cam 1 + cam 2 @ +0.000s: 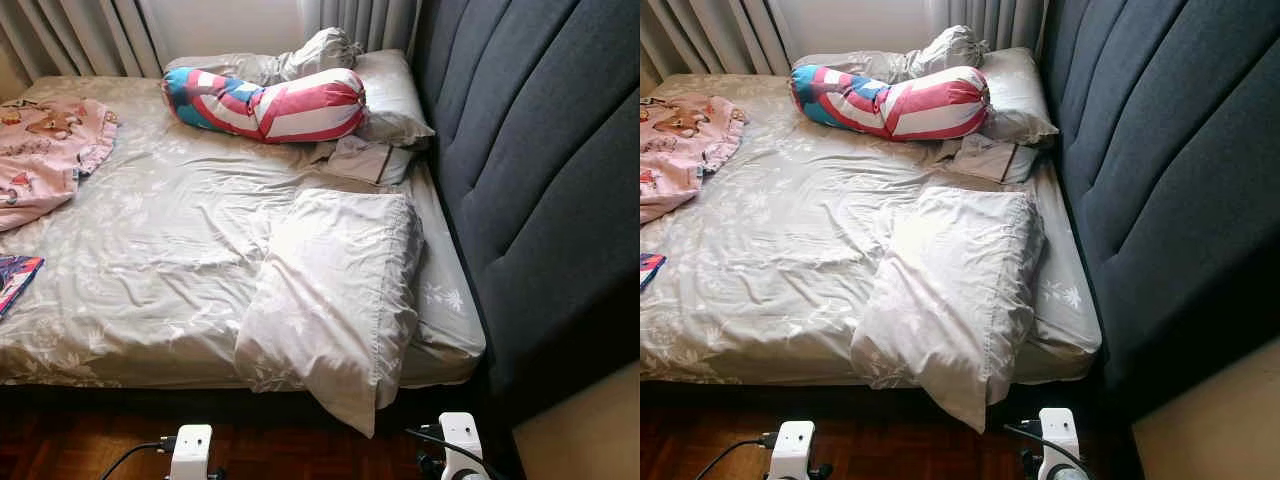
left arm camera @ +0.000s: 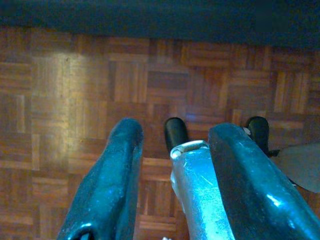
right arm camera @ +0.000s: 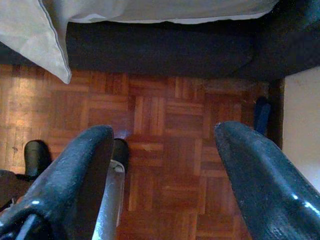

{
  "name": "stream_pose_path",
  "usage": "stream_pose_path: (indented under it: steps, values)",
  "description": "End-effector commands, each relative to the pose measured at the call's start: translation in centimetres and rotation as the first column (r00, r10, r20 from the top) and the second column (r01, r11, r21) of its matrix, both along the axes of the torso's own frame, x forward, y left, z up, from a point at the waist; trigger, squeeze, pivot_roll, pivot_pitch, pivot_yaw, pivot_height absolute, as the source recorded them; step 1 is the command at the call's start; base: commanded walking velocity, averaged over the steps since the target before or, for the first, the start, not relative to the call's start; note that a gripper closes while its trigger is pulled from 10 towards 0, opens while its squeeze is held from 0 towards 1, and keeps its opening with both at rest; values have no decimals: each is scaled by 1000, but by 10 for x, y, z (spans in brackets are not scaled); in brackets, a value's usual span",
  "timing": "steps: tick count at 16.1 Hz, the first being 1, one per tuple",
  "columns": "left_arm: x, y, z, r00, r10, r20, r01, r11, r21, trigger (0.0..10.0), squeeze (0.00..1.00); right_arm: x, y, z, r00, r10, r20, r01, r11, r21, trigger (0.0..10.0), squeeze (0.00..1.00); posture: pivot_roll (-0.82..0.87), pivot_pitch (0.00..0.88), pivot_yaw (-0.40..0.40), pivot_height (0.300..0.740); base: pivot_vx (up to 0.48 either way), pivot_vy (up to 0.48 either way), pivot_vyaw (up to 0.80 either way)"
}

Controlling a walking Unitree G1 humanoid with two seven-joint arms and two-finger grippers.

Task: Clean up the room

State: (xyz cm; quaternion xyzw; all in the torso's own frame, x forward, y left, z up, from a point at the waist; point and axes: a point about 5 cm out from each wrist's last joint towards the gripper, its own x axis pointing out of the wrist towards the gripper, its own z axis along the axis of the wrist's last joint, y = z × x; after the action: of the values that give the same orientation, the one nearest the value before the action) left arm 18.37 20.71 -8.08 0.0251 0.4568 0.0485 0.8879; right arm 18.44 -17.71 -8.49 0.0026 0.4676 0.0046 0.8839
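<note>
Pillow (image 1: 335, 295): lay longways down the bed (image 1: 150, 260), one corner hanging past the edge.
Writing: none readable.
Left gripper (image 2: 172, 170): open, over the floor (image 2: 75, 100).
Right gripper (image 3: 165, 175): open.

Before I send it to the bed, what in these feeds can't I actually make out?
- Pink garment: cut off by the head view's left edge.
- Colourful item at the bed's left: mostly cropped, identity unclear.
- Pillows behind the striped bolster: partly hidden by it.
- Large pillow: its overhanging corner hides part of the bed frame.
- Left gripper and right gripper: open, above parquet floor, arms cropped in head views.
</note>
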Motion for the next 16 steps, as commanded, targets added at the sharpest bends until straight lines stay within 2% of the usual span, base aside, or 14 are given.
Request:
stream_pose_path:
  steps: [1,16]
  values:
    - [-3,2,-1,1000,2,-11,-2,1000,2,10000,0,0,0,0,1000,-15,-3,15,1000,8,10000,0,-147,68,-63,740,0,0,0]
    - [-3,2,-1,1000,9,-5,-9,1000,-4,10000,0,-1,0,-1,1000,-1,-9,1,1000,1,10000,0,-147,71,-63,740,0,0,0]
